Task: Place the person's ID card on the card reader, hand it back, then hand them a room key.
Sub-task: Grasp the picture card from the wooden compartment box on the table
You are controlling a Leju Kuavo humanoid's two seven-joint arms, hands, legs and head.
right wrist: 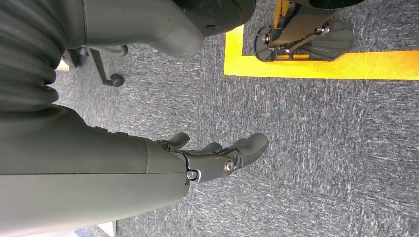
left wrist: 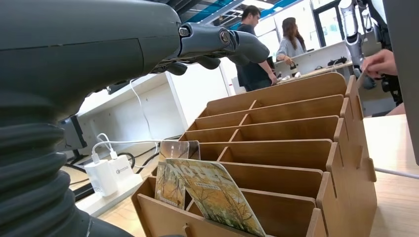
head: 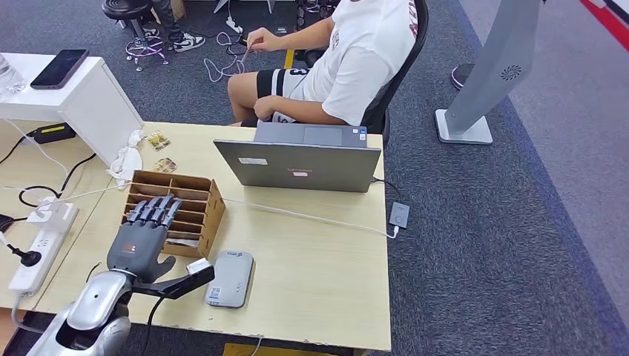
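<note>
- left hand (head: 142, 239) hovers, fingers spread and empty, over the wooden organizer (head: 194, 202), likely to pick a room key card (left wrist: 213, 193).
- right hand (right wrist: 217, 155) hangs empty, fingers loosely apart.
- card reader (head: 230, 278) lies beside the organizer.

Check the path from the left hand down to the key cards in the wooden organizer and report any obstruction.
Nothing visible blocks it. The left hand hovers open over the wooden organizer, whose slots are open on top; the key cards stand in a front slot, sticking up above the divider.

Bright, even indoor light; soft shadows beneath the laptop (head: 300, 165) on the desk (head: 319, 259). Left wrist view's near foreground blurs; background windows glare.
</note>
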